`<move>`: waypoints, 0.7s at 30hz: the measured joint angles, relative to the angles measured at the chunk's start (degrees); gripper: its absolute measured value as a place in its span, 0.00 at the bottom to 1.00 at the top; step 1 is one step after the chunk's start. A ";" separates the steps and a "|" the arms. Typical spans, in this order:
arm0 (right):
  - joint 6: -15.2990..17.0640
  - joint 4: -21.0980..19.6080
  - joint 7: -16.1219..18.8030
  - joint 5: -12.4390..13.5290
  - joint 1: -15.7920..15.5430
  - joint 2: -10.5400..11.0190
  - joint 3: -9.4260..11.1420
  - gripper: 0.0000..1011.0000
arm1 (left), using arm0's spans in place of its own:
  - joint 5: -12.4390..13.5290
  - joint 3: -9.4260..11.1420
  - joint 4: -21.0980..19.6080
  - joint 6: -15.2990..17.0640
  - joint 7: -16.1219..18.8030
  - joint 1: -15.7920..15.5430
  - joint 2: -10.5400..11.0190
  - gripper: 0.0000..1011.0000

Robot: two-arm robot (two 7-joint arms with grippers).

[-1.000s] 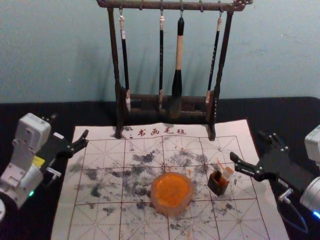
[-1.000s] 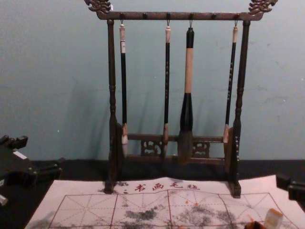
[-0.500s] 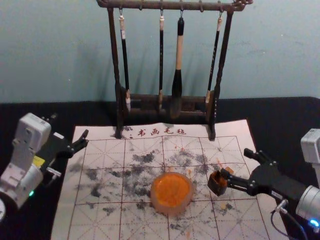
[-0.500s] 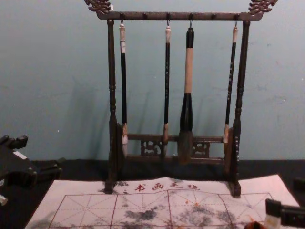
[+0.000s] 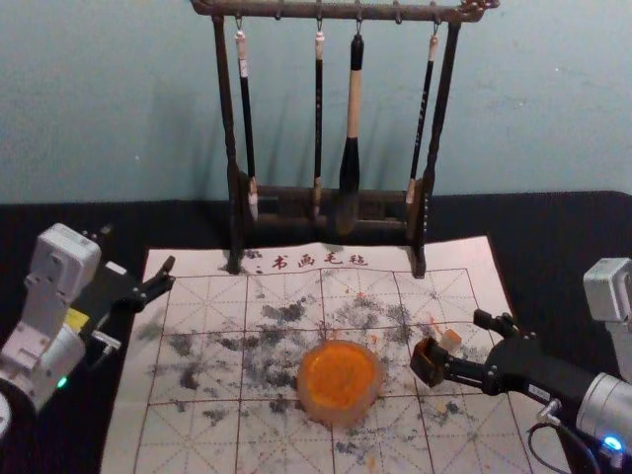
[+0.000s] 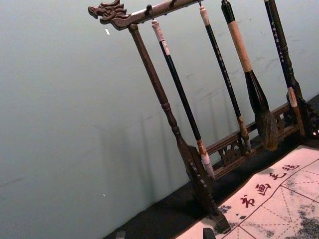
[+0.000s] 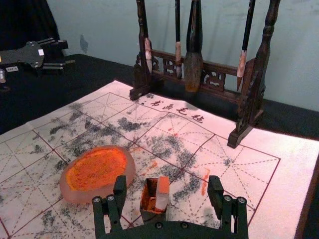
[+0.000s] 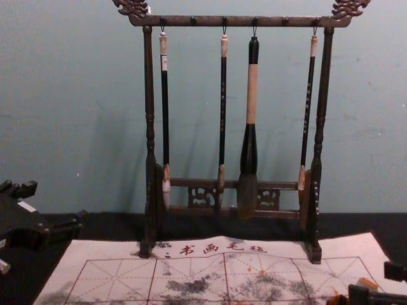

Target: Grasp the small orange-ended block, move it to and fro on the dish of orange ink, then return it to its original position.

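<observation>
Lower in the head view than before, my right gripper (image 5: 460, 342) holds its wide-spread fingers either side of the orange-ended block (image 5: 451, 339), right of centre; closing off-line could snag the small box (image 5: 425, 363) and tip it. Left gripper (image 5: 136, 249) idles mid-left, fingers apart.

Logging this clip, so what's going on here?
The right gripper has its open fingers on either side of the orange-ended block, which sits in a small dark box beside the ink dish. A grasp looks likely next. The left gripper is idle at the left, fingers open.
</observation>
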 joint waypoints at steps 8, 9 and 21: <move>0.68 0.91 0.43 0.49 0.66 -0.27 -0.35 0.99 | 0.00 0.00 0.00 0.00 0.00 0.00 0.00 0.99; 0.71 0.99 0.46 0.53 0.70 -0.30 -0.39 0.99 | 0.00 0.00 0.00 0.00 0.00 0.00 0.00 0.99; 1.38 2.07 1.32 1.13 1.77 -0.44 -1.36 0.99 | 0.00 0.00 0.00 0.00 0.00 0.00 0.00 0.99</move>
